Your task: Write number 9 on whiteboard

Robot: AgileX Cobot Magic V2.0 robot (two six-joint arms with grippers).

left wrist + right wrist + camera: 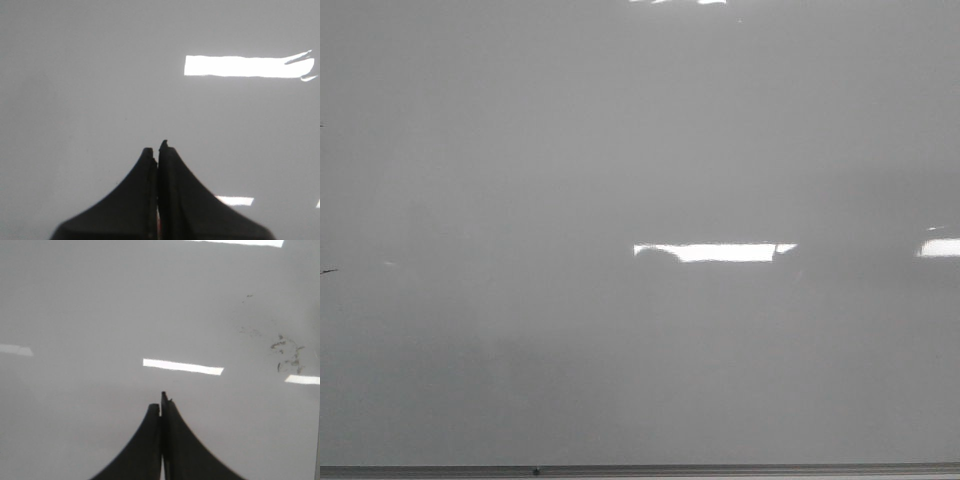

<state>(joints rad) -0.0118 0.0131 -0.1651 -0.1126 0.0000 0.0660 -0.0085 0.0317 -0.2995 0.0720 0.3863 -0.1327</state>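
Note:
The whiteboard (pixel 620 150) fills the front view, glossy pale grey, with a thin grey edge strip along the near side. No number 9 shows on it in any view. Neither gripper appears in the front view. In the left wrist view my left gripper (pixel 158 149) is shut, its black fingers pressed together over bare board (pixel 90 75), with nothing between them. In the right wrist view my right gripper (pixel 161 402) is also shut and empty above the board (pixel 100 305).
Bright rectangular light reflections (pixel 715 252) lie on the board. Faint dark smudges (pixel 286 350) mark the board in the right wrist view. A small dark dot (pixel 535 471) sits on the edge strip (pixel 720 469).

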